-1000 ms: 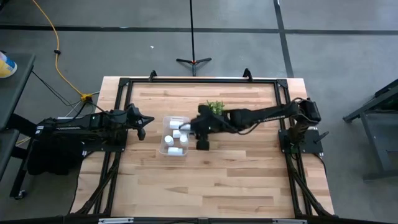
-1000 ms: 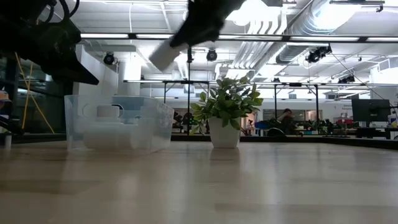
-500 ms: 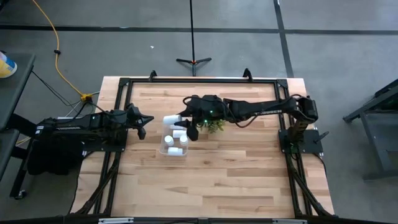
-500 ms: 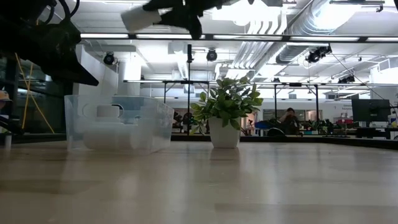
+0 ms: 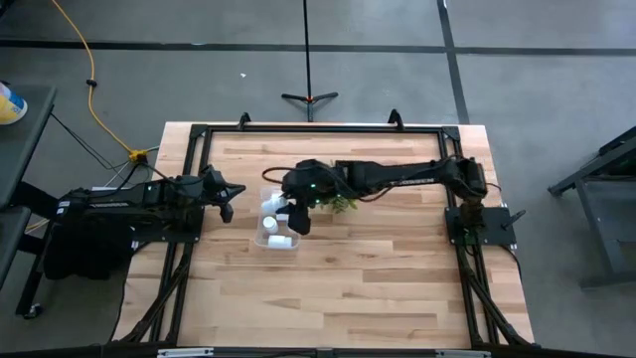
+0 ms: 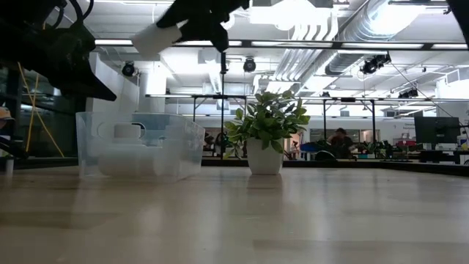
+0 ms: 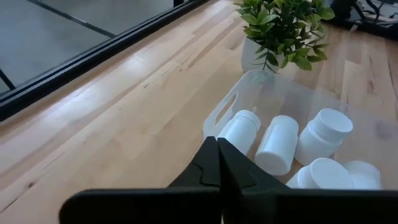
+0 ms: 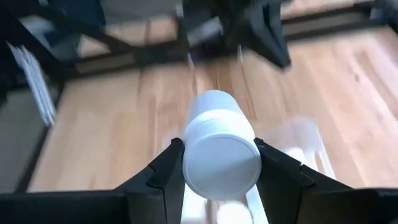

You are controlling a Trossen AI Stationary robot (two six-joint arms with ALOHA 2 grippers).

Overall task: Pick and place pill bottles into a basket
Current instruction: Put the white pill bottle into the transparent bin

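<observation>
My right gripper [image 5: 288, 196] is shut on a white pill bottle [image 8: 219, 146] high above the clear bin [image 5: 277, 242]; in the low view the bottle [image 6: 154, 39] hangs tilted over the bin [image 6: 139, 147]. Several white bottles [image 7: 277, 144] lie on their sides or stand on the floor of the bin [image 7: 231, 107]. My left gripper [image 5: 228, 198] is shut and empty, in the air just left of the bin; its closed fingers show in the left wrist view [image 7: 217, 163]. My right gripper pinches the bottle's two opposite sides [image 8: 191, 163] between its two fingers [image 8: 166, 168]. The bottle lies along the fingers and sticks out past them toward the table's left. It is lifted clear above the bin, its free end [image 6: 145, 44] tilted a little down.
A small green plant in a white pot [image 5: 342, 199] stands right of the bin, under my right arm; it also shows in the low view [image 6: 267, 136]. A black frame [image 5: 318, 127] runs round the table's edges. Bare wood lies toward the near edge [image 5: 338, 288].
My right gripper has carried the bottle up and toward the table's left and far edges, from beside the bin's right side to above the bin, turning to point left. In the last half second it has come down a little. The bottle stays held.
</observation>
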